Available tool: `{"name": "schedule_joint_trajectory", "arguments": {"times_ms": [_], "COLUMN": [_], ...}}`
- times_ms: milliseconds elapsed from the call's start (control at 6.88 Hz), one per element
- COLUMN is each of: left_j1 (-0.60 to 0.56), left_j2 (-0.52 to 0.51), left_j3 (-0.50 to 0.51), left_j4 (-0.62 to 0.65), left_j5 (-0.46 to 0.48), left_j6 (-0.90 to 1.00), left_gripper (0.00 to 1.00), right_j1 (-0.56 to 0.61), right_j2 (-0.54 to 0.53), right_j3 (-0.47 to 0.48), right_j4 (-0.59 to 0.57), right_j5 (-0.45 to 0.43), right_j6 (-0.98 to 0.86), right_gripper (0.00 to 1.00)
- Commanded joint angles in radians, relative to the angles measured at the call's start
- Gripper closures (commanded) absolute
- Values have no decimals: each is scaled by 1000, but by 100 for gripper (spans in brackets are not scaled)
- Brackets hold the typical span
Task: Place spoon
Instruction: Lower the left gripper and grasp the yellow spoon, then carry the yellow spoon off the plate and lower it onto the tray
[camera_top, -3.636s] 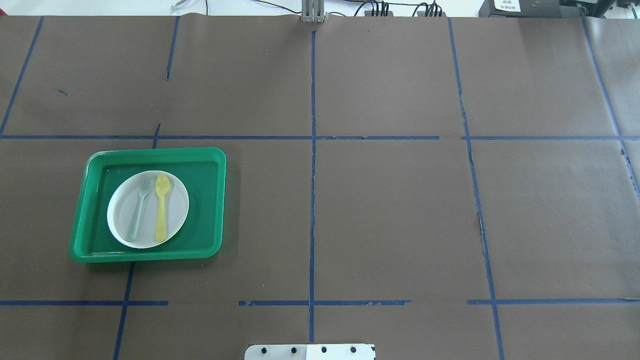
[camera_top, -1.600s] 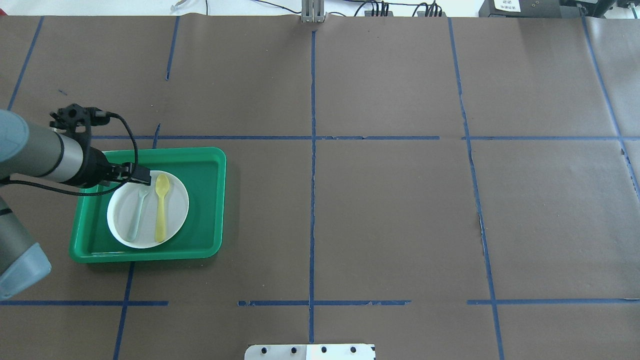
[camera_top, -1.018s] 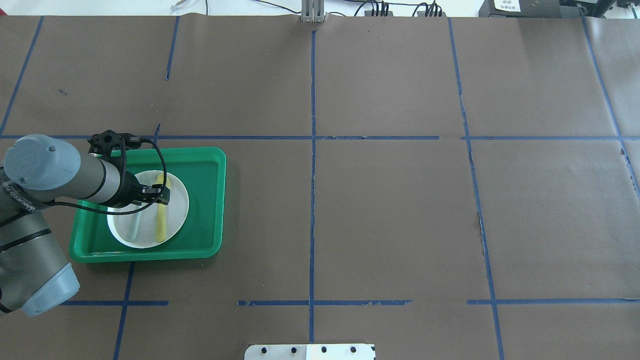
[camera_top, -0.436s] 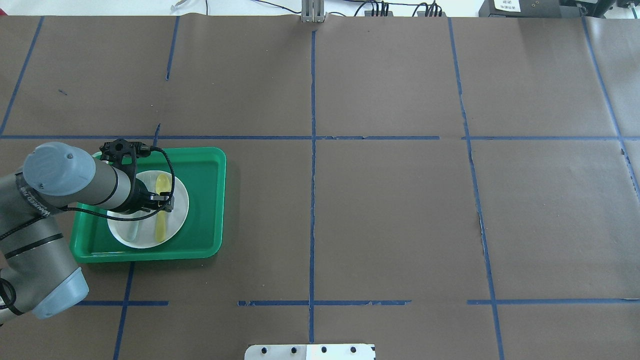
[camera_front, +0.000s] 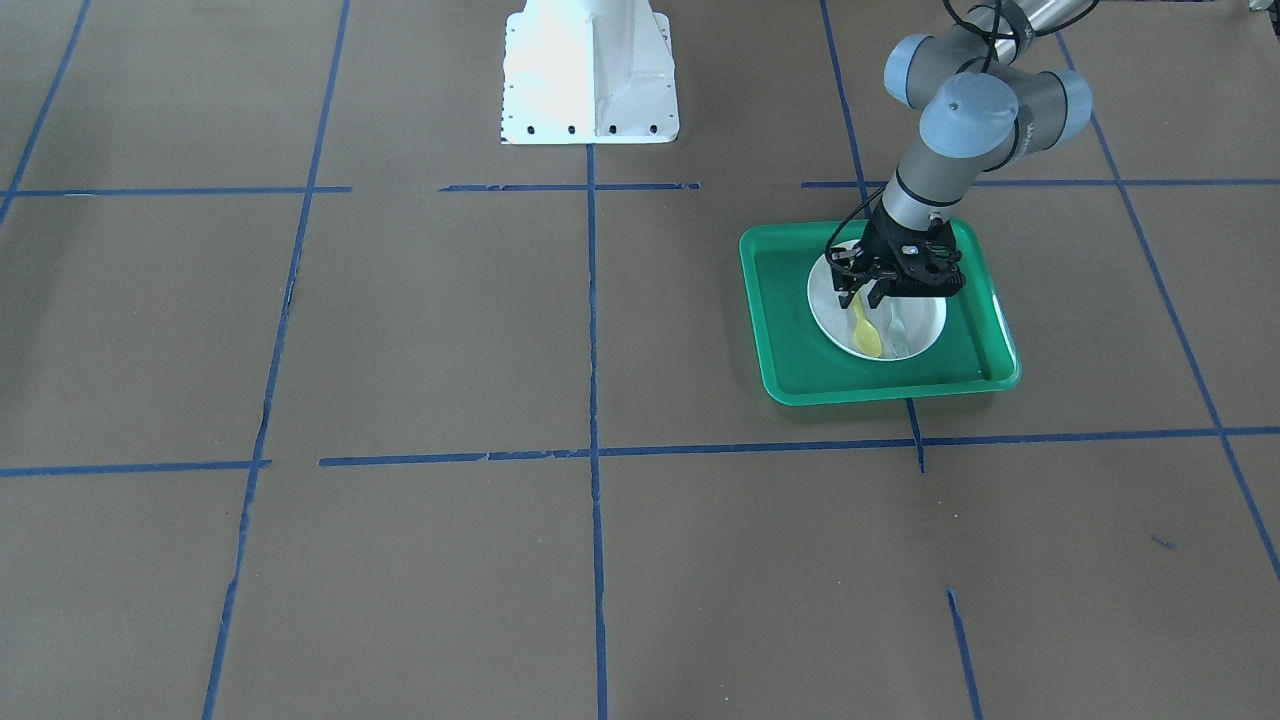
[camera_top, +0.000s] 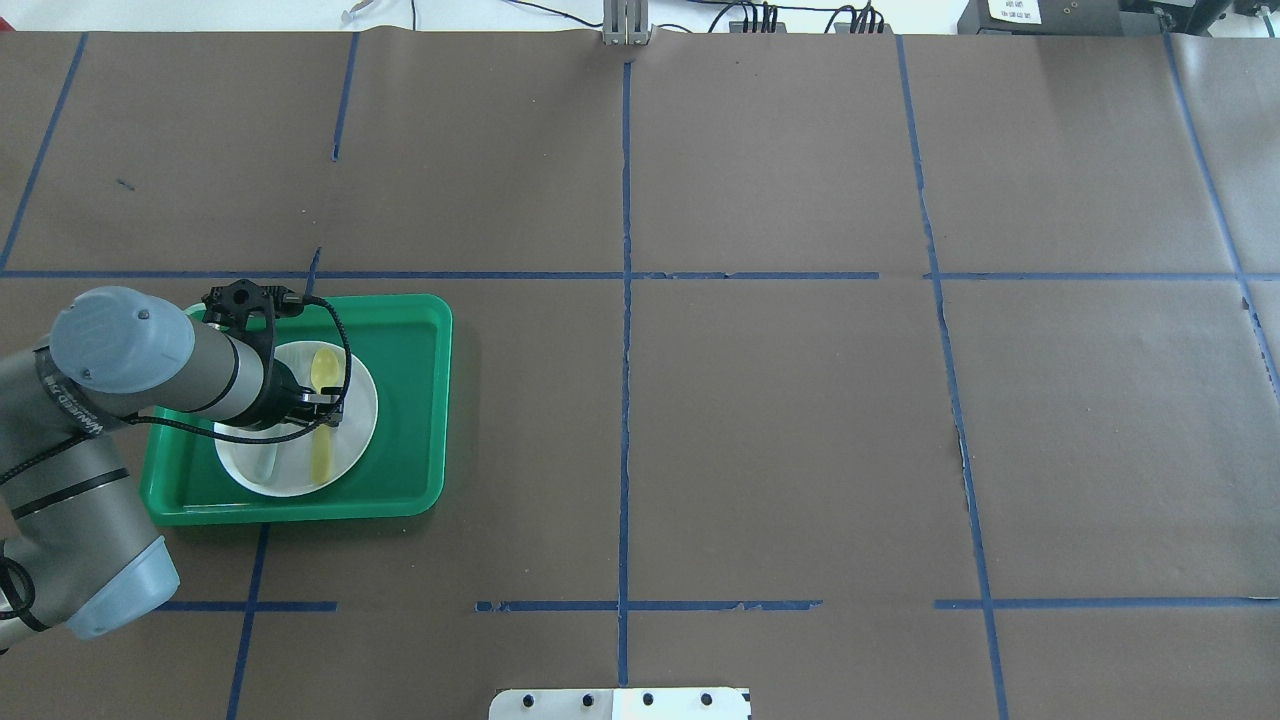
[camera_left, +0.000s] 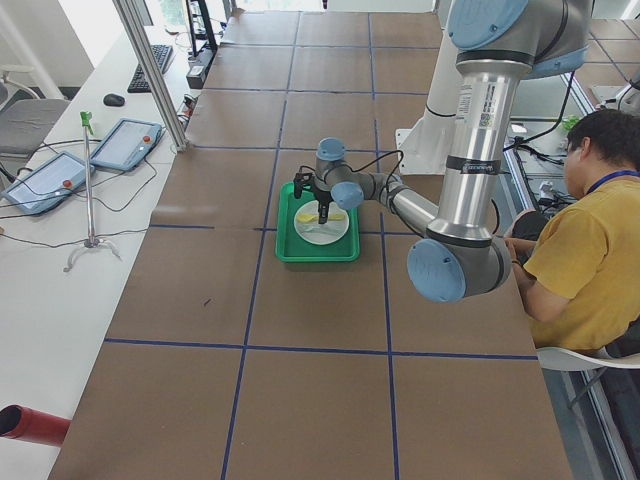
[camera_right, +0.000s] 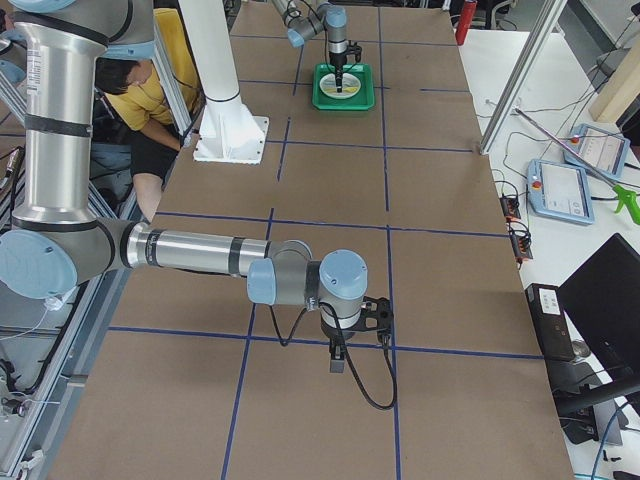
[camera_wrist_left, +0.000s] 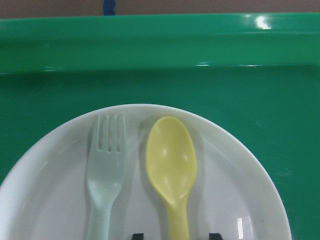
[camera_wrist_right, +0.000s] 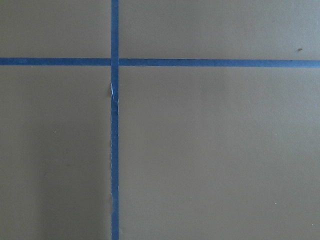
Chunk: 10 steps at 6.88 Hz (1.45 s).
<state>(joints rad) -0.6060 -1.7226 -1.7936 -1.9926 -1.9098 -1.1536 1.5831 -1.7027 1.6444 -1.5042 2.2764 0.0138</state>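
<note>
The yellow spoon (camera_wrist_left: 171, 165) lies on a white plate (camera_wrist_left: 240, 190) beside a pale grey-green fork (camera_wrist_left: 106, 165), inside a green tray (camera_wrist_left: 200, 50). My left gripper (camera_wrist_left: 175, 235) is open and low over the plate, its two fingertips on either side of the spoon's handle, not closed on it. In the overhead view the left gripper (camera_top: 325, 408) covers the middle of the spoon (camera_top: 323, 368). The front view shows the left gripper (camera_front: 868, 297) over the spoon (camera_front: 866, 335). My right gripper (camera_right: 337, 362) hangs over bare table far from the tray; I cannot tell its state.
The tray (camera_top: 410, 400) sits on the left half of the brown, blue-taped table. The robot's white base (camera_front: 590, 70) stands at the table's near edge. A seated operator (camera_left: 590, 230) is beside the base. Tablets (camera_left: 125, 142) lie past the far edge.
My left arm came in from the left, swung over the tray and settled down over the spoon's handle. In the last half second it barely moved. Spoon and fork lie as before.
</note>
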Motion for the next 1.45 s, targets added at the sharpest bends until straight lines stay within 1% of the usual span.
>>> {"name": "schedule_joint_trajectory", "arguments": {"times_ms": [0,145,291,436,582,727,873,1018,1164,1309], "left_j1": [-1,-7,-18,-18,-17,-6,18,32,34,34], "left_j2": [1,3,5,-14,-114,-200,-245,-236,-232,-232], "left_j3": [-1,-15,-74,-146,-135,-53,10,16,19,23], "left_j4": [2,3,49,168,240,254,253,250,249,249], "left_j5": [0,0,-2,-3,0,2,17,49,49,51], "left_j6": [0,2,9,11,-9,-70,-96,-95,-95,-88], "left_gripper": [100,100,100,100,100,100,100,100,100,56], "right_j1": [0,0,0,0,0,0,0,0,0,0], "right_j2": [0,0,0,0,0,0,0,0,0,0], "right_j3": [0,0,0,0,0,0,0,0,0,0], "right_j4": [-1,-1,-1,1,-1,-1,-1,1,-1,-1], "right_j5": [0,0,0,0,0,0,0,0,0,0], "right_j6": [0,0,-2,0,0,0,0,-2,0,0], "right_gripper": [0,0,0,0,0,0,0,0,0,0]}}
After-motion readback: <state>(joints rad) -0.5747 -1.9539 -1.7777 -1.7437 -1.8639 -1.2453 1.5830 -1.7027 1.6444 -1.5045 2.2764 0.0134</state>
